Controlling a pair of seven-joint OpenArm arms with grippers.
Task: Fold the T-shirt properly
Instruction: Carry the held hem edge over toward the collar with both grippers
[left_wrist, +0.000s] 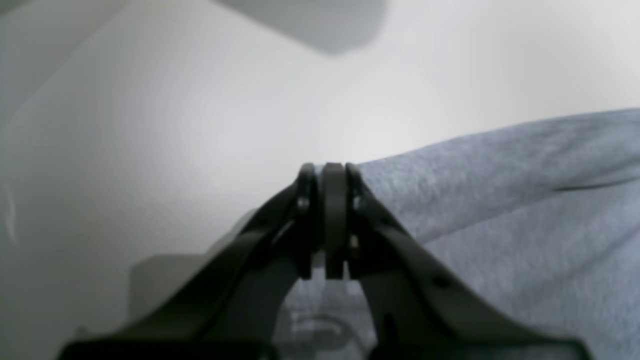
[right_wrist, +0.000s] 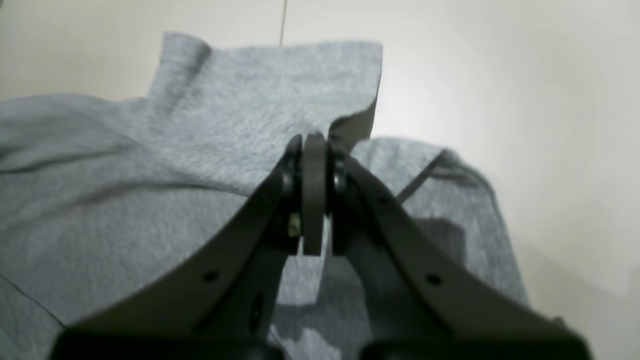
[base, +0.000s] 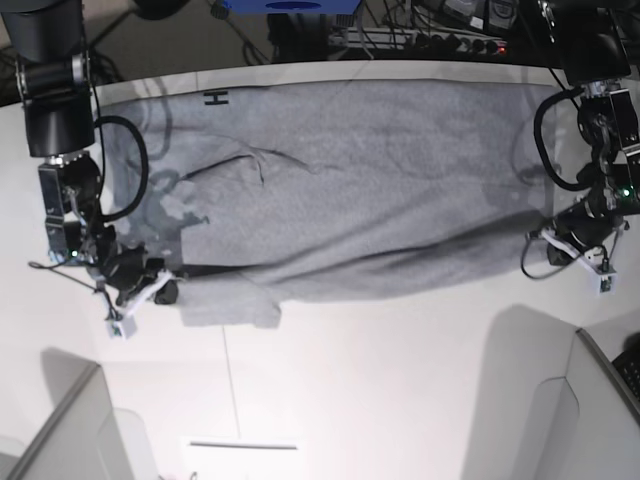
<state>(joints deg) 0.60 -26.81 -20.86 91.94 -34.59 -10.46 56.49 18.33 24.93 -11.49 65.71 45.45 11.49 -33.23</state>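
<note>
Both grippers, left (left_wrist: 334, 220) and right (right_wrist: 314, 195), pinch the shirt (base: 350, 180) edge, spread across the table (base: 400, 380). Fold underway; next probably needs both corners carried over evenly.

Black letter "H" near the far edge of the T-shirt (base: 340, 180)

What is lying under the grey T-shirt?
The large heather-grey cotton T-shirt lies spread on the white table, which shows all around it. Whatever sits beneath the cloth itself is covered and cannot be seen.
</note>
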